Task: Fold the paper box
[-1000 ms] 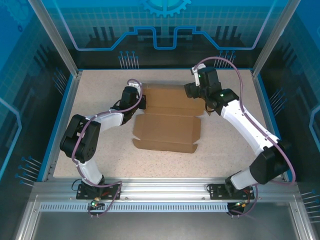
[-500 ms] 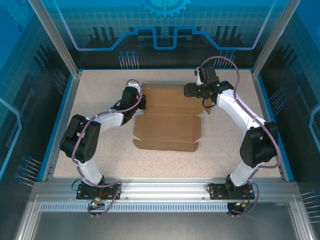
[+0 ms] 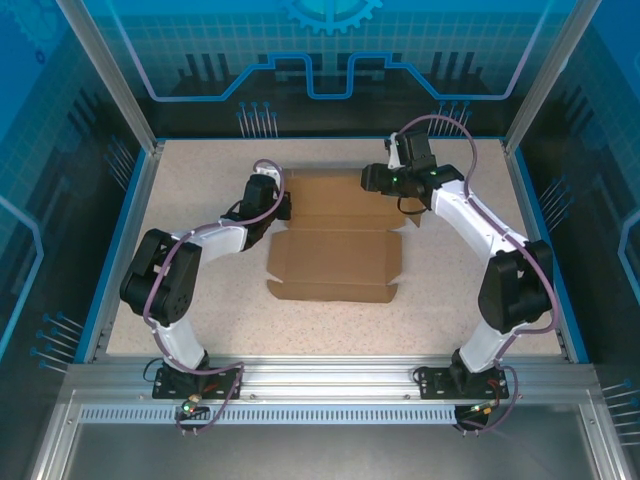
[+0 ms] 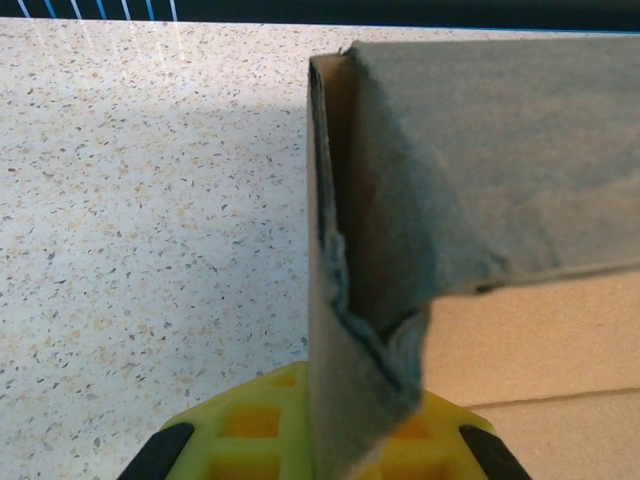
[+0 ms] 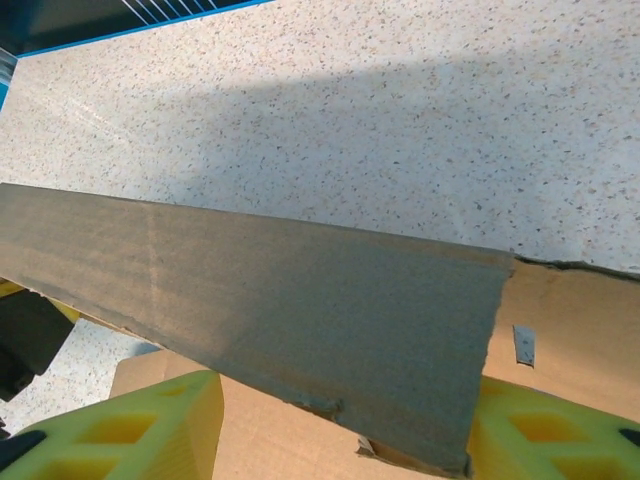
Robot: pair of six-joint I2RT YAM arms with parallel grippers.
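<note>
Paper box (image 3: 335, 250) long axis left-right (rear flap (image 5: 260, 300) raised); left tool (image 4: 340, 440) pinching it; right tool (image 5: 345, 430) spread.

Brown paper box (image 3: 335, 255), speckled beige table (image 3: 455, 305)

Speckled beige worktop (image 3: 330, 330) with a blue border (image 3: 120, 240). Aluminium rails (image 3: 330, 375) run along its near edge, and a blue gear-patterned panel (image 3: 330, 60) stands behind it.

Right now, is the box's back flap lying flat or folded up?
Folded up: the back flap stands up off the table; the left side flap is folded up too.
</note>
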